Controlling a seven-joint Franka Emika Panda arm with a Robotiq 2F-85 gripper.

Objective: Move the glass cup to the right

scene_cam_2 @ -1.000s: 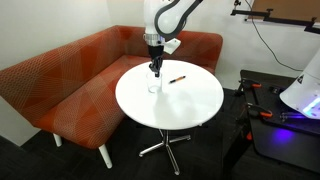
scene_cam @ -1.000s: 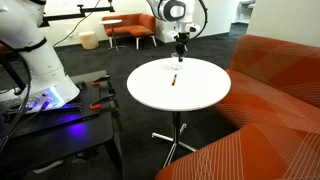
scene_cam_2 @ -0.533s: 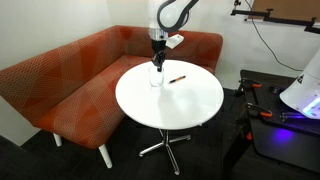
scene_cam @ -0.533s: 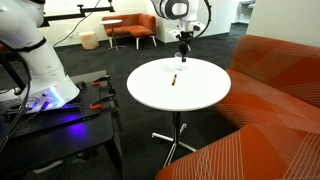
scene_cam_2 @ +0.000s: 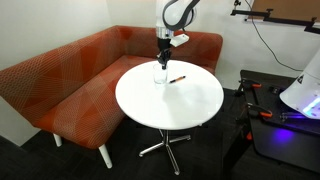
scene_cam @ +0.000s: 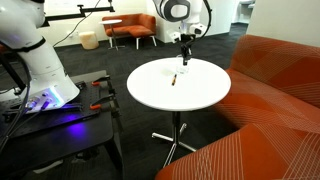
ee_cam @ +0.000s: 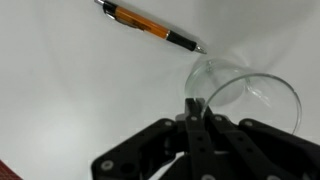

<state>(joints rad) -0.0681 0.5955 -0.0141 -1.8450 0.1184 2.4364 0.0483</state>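
Table [scene_cam_2: 190,115] edge by sofa [scene_cam_2: 70,80]: glass cup [scene_cam_2: 160,77], pen [scene_cam_2: 177,77] beside.
My gripper [ee_cam: 195,108]: jaws clenched on glass cup rim.
Step, I judge: carry rightward.
Next: set down, release.

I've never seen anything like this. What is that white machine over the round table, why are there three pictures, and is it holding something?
It is a robot arm, a jointed machine that a person steers from a distance. Two pictures come from cameras standing in the room, looking at the same white round table from different places. The third comes from a small camera on the arm's wrist, looking down past its two dark fingers. On the table are an orange and black pen and a small glass cup. In the wrist view the fingers are pressed together at the cup's rim, so they seem to be pinching it. An orange sofa stands beside the table.
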